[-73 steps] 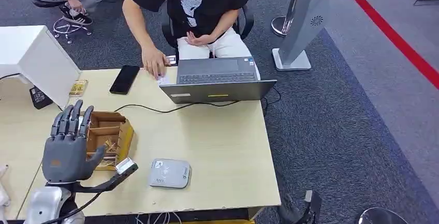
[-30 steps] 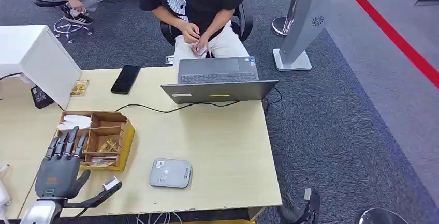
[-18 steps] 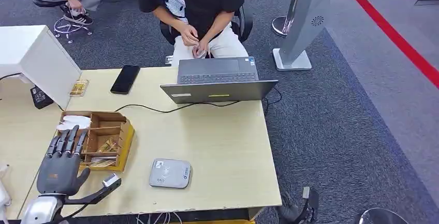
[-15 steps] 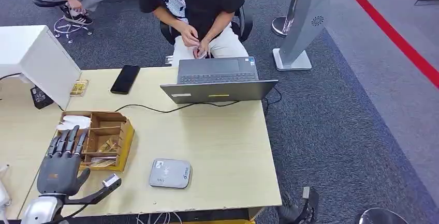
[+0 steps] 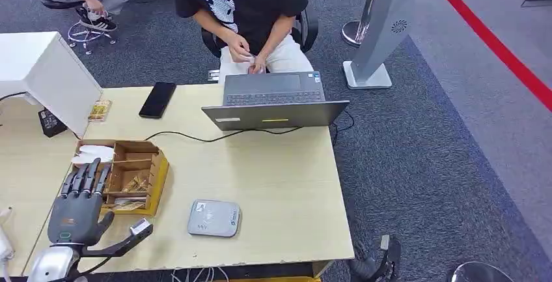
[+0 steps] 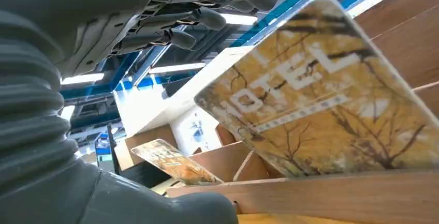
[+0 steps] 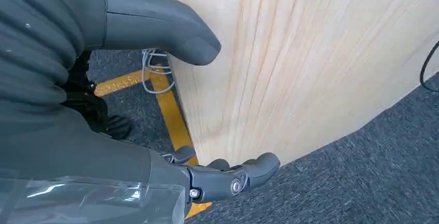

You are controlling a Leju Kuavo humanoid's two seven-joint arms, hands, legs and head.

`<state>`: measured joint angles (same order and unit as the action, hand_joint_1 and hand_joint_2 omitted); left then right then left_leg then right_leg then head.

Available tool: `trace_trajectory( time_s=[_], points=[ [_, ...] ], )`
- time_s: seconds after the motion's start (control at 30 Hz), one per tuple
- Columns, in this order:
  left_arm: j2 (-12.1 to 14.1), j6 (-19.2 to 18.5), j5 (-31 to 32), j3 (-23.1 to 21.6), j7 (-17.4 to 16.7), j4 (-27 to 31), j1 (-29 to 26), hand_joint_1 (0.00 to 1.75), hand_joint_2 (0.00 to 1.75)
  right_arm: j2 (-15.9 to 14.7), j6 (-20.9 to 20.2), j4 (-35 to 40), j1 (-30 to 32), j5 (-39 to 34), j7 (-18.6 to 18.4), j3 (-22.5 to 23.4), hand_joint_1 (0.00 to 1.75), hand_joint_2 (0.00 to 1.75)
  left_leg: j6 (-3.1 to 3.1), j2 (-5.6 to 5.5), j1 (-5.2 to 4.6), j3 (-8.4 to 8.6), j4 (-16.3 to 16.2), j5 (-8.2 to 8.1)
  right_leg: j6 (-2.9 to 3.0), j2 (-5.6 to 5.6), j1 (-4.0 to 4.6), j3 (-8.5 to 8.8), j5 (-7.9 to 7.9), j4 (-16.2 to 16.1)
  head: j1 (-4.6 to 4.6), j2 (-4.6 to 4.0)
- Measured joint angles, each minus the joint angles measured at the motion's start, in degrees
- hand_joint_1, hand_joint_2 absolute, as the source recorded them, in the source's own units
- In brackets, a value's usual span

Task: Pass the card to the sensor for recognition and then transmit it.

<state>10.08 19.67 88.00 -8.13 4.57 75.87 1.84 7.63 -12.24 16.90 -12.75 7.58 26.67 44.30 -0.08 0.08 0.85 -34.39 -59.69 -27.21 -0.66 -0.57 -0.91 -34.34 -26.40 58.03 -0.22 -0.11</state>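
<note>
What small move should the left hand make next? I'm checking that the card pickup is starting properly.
Probably lower the left hand into the wooden box and pinch a card: its fingers are spread and empty, hovering by the box, and the sensor is bare.

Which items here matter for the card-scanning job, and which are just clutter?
Job: cards in the wooden box; grey sensor pad; left hand by the box; right hand, holding nothing.

Clutter: laptop, black phone, white case, black cable.
</note>
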Motion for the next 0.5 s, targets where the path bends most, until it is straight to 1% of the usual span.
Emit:
trace_trajectory(
  time_s=[0.17,0.3,0.4,0.5],
  points=[
    [-0.6,-1.2,0.0,-0.4,1.0,-0.3,0.0,0.00,1.75,0.0,0.0,0.0,0.0,0.0,0.0,0.0,0.00,1.75,0.00,0.00,0.00,0.00,0.0,0.00,0.00,0.00,0.00,0.00,0.00,0.0,0.00,0.00],
    [-1.2,-0.5,0.0,-1.0,2.8,-1.7,0.0,0.00,1.75,0.0,0.0,0.0,0.0,0.1,0.1,-0.1,0.00,1.75,0.00,0.00,0.00,-0.01,0.0,0.00,0.00,0.00,0.00,0.00,0.00,0.0,0.02,0.00],
    [-1.4,-0.2,0.0,-2.6,2.5,-1.8,0.0,0.00,1.75,0.0,0.3,0.0,0.0,0.9,0.4,-0.3,0.00,1.75,0.00,0.00,0.00,-0.01,0.0,0.00,0.00,0.00,0.00,0.00,0.00,0.0,0.00,0.00],
    [-1.5,-0.4,0.0,-3.2,2.1,-1.8,-0.1,0.00,1.75,0.0,0.3,0.0,0.0,0.9,0.7,-0.5,0.00,1.75,0.00,0.01,0.00,0.00,0.0,0.00,0.00,-0.03,0.00,0.00,0.00,0.0,0.00,0.00]
  ],
)
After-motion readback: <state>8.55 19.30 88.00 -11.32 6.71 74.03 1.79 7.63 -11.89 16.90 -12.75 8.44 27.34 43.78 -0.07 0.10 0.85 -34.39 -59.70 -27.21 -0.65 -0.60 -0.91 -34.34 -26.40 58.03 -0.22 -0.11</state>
